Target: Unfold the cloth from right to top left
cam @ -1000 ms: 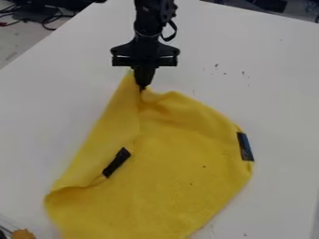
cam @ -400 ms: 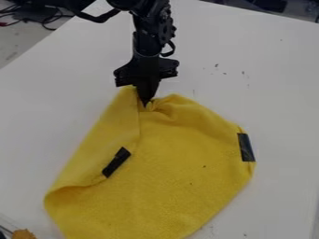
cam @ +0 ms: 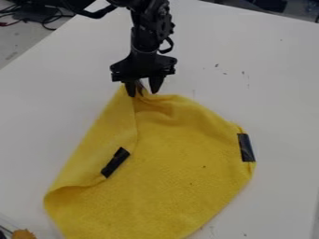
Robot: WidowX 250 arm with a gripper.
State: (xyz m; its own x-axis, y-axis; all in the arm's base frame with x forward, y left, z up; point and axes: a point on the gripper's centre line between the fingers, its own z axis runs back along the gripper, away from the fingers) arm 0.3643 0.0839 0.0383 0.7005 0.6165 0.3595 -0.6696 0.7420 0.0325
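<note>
The yellow cloth (cam: 187, 154) lies on the white desk (cam: 56, 102), and it takes up a lot of the middle and bottom. The black arm (cam: 148, 32) is at the top, and its pincer (cam: 143, 91) points down at the cloth's top edge. The two tips are apart, with a bit of the cloth's top edge between them, so it does not look pinched tight. On the left side there is a long folded flap (cam: 100, 140) that lies over the rest. One black patch (cam: 115, 162) is by the edge of that flap, and another black patch (cam: 246, 147) is on the right edge. The cloth looks soft, light and floppy, a bit fuzzy, so it should be easy to grip and it won't break. It can't be pushed like a board, though; it would just crumple up. A good place to hold it is a loose edge or corner, and only the top layer. If the pincer grabs two layers, the fold may come along and stay shut. A slow, low pull to the top left might help the cloth lie flat. The job looks partly done, since there are still folds.
</note>
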